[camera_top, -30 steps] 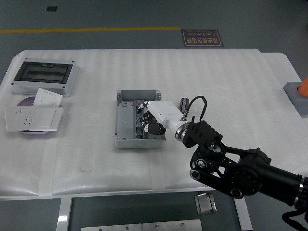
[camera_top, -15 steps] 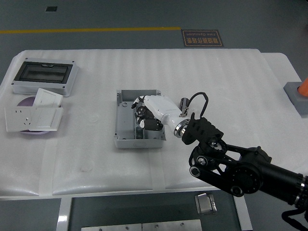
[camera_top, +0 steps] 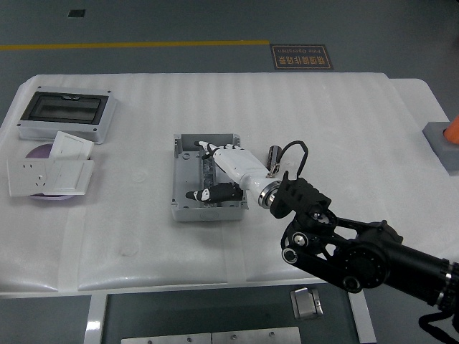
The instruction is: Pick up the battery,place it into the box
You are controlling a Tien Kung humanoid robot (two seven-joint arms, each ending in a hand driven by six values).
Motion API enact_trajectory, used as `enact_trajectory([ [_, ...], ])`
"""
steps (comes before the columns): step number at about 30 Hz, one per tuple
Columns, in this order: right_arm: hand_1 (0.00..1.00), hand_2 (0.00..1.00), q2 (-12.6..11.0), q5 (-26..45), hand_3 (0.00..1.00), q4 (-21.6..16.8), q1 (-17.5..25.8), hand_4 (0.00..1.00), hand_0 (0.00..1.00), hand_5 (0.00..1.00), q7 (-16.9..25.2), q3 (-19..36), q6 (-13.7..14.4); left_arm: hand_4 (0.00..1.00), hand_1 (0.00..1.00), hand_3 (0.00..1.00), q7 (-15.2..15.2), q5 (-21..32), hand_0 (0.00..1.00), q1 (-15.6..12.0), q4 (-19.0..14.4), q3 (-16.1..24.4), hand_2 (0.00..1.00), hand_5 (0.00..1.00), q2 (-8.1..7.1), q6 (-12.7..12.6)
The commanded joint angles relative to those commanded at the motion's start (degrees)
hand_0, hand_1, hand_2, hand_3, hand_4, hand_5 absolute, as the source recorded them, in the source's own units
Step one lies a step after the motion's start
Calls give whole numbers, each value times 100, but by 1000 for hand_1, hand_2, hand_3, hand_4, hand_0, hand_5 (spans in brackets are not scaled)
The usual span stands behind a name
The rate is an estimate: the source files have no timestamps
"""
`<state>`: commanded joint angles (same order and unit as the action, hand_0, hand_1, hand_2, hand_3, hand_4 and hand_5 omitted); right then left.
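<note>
White table (camera_top: 323, 122), grey floor beyond. Right hand (camera_top: 224, 170): fingers spread, empty, directly over open grey box (camera_top: 183, 175). Battery: not discernible, possibly under the hand inside.

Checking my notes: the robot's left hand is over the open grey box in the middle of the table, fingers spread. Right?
Not quite: it is the right hand, coming in from the picture's right, over the open grey box, fingers spread. The head view shows it.
</note>
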<state>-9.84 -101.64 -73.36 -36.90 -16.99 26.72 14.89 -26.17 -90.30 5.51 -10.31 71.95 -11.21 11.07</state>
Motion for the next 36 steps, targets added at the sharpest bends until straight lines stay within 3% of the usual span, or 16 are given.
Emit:
enact_trajectory([
  [4, 982, 998, -170, -221, 998, -67, 29, 979, 998, 560, -95, 446, 102, 500, 695, 589, 1, 8, 641, 3, 0, -6, 594, 224, 4, -3],
  [8, 984, 998, -500, -443, 998, 82, -128, 984, 998, 565, -224, 776, 46, 475, 693, 582, -3, 3, 639, 10, 0, 2, 592, 204, 4, -3],
  [12, 984, 998, -824, -435, 998, 406, -401, 984, 998, 565, -340, 684, -188, 475, 693, 582, -7, 1, 639, 26, 0, 4, 592, 204, 5, 2],
  [13, 898, 932, -859, -405, 998, 482, -450, 945, 997, 532, -351, 623, -229, 466, 691, 586, -8, 1, 639, 29, 0, 3, 592, 194, 6, 5],
  [15, 898, 932, -915, -318, 998, 674, -563, 945, 997, 532, -375, 445, -337, 466, 691, 586, -13, -12, 639, 38, 0, 15, 592, 194, 8, 11],
  [18, 898, 932, -939, -211, 998, 881, -685, 945, 997, 532, -442, 181, -551, 466, 691, 586, -22, -19, 639, 50, 0, 23, 592, 194, 13, 24],
  [19, 832, 874, -944, -208, 955, 917, -720, 903, 874, 488, -511, 100, -681, 458, 690, 583, -23, -25, 638, 53, 0, 30, 590, 183, 15, 32],
  [25, 823, 868, -915, -301, 944, 934, -873, 929, 870, 520, -822, -135, -1332, 445, 690, 584, -23, 7, 638, 61, 0, 52, 588, 163, 24, 83],
  [36, 825, 873, -690, -121, 959, 1501, -1266, 941, 880, 523, -806, -761, -1428, 438, 690, 583, -50, 265, 637, -3, 0, -110, 587, 144, -80, 72],
])
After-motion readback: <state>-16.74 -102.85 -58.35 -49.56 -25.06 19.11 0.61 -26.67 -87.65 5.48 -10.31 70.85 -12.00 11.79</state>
